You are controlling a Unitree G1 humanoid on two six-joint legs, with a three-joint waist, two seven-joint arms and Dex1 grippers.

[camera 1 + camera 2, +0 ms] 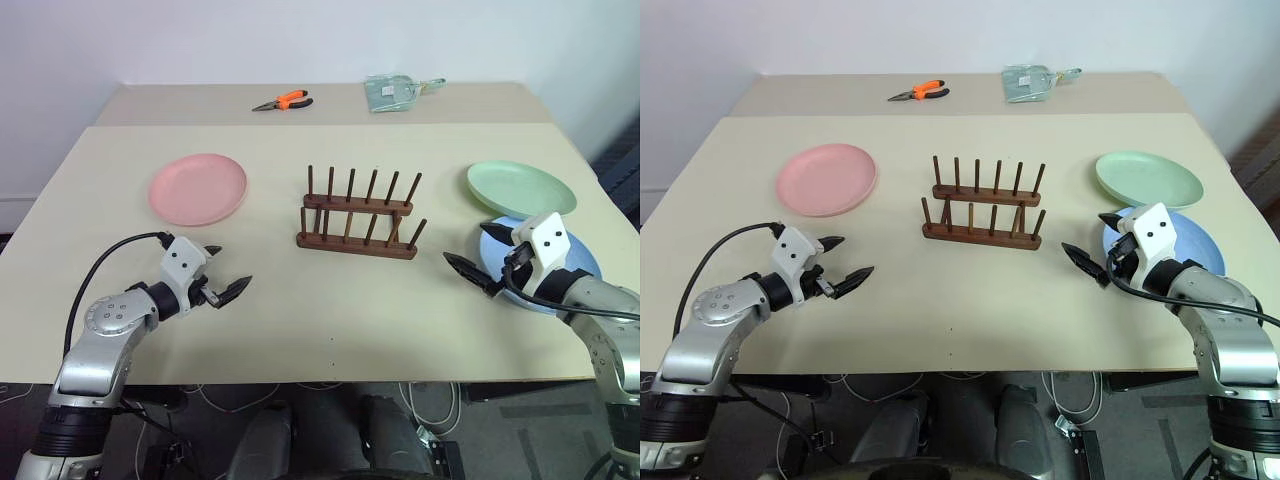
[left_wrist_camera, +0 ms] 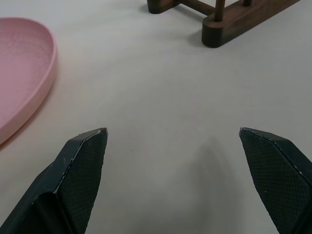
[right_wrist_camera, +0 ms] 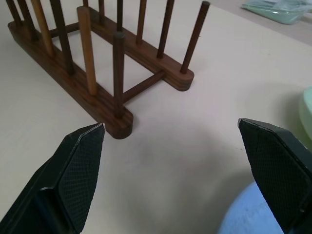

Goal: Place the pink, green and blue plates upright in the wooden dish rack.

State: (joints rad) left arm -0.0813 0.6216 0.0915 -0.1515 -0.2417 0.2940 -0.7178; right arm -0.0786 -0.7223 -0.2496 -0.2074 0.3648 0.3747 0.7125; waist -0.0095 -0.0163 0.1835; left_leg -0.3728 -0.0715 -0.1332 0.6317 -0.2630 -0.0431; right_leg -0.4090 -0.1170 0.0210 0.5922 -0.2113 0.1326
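The pink plate (image 1: 198,188) lies flat on the beige table, left of the wooden dish rack (image 1: 358,215), whose pegs stand bare at the table's middle. On the right the green plate (image 1: 520,188) lies flat, with the blue plate (image 1: 585,262) just in front of it, partly under my right hand. My left gripper (image 1: 228,268) hovers open and holds nothing, in front of the pink plate (image 2: 22,68). Above the blue plate's left rim my right gripper (image 1: 468,242) is open, pointing toward the rack (image 3: 97,73).
Orange-handled pliers (image 1: 283,101) and a clear packet (image 1: 395,93) lie on a second table butted against the far edge. The table's near edge (image 1: 330,382) runs just below both arms.
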